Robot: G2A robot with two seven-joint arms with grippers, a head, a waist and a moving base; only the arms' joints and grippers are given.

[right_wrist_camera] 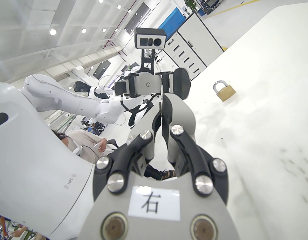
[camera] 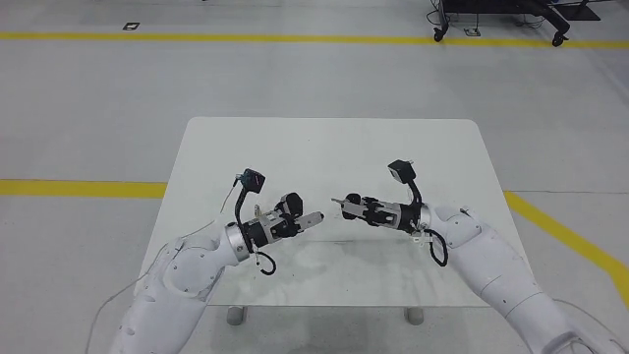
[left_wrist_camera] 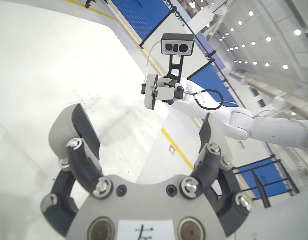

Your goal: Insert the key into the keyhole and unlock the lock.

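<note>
Lock [right_wrist_camera: 224, 91] looks heavy and hard; we'd grab its gold body. Left fingers [left_wrist_camera: 85, 131] open; right fingers [right_wrist_camera: 180, 116] pinch key [camera: 338, 200].

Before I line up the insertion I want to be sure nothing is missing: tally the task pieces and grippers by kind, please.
Padlocks: 1, a brass padlock with a silver shackle lying on the white table
Keys: 1, a thin metal key, apparently pinched in the right gripper
Grippers: 2, the left gripper open, the right shut
Total: 4
</note>
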